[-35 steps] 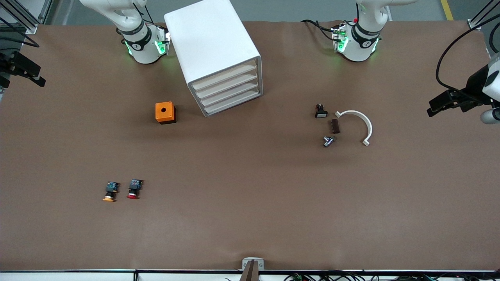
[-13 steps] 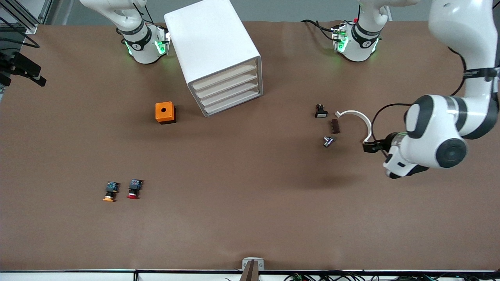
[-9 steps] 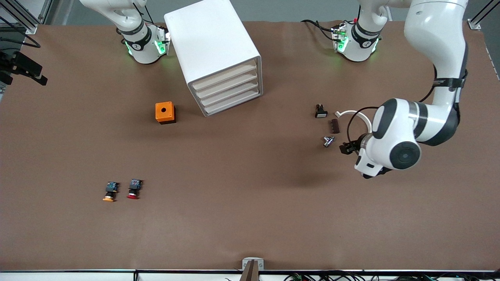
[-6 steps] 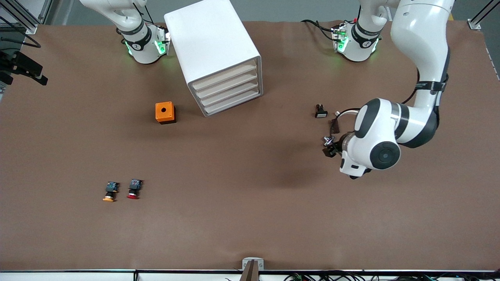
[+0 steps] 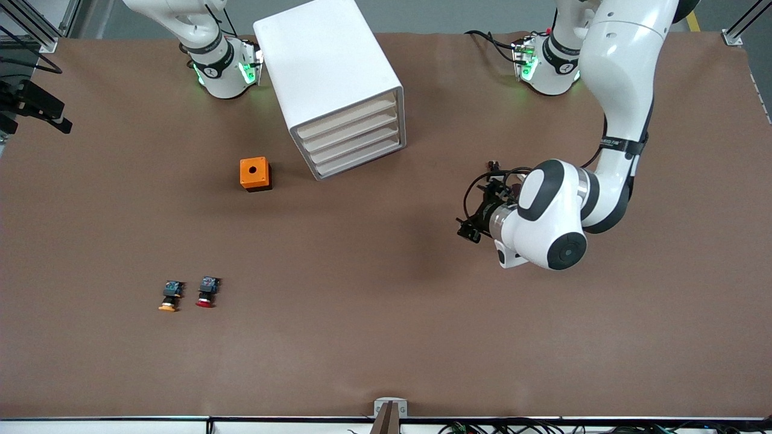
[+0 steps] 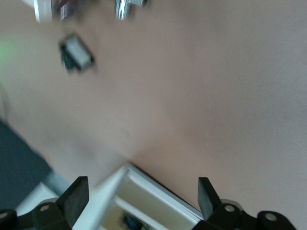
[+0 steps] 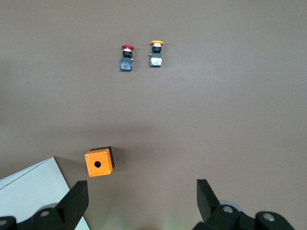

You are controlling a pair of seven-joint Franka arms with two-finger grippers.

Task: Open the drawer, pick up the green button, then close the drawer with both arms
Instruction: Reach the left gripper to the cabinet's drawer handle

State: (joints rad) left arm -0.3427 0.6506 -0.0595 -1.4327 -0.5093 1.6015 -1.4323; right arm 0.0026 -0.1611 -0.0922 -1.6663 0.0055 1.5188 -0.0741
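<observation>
The white drawer cabinet (image 5: pixel 338 84) stands near the arms' bases. All its drawers (image 5: pixel 353 141) are shut. The green-capped button is out of view. My left gripper (image 5: pixel 473 217) is open and empty. It hangs over the bare table between the cabinet and the small parts, and points at the cabinet. In the left wrist view the open gripper (image 6: pixel 141 199) frames the cabinet's front corner (image 6: pixel 158 201). My right gripper (image 5: pixel 42 111) waits high at the right arm's end of the table. In the right wrist view it (image 7: pixel 141 201) is open and empty.
An orange box (image 5: pixel 256 174) with a hole stands beside the cabinet, toward the right arm's end. An orange-capped button (image 5: pixel 170 296) and a red-capped button (image 5: pixel 207 292) lie nearer the front camera. A small black part (image 5: pixel 494 166) lies under the left arm.
The left arm has swung in from its end of the table, over the small parts, toward the cabinet. The right arm has not moved.
</observation>
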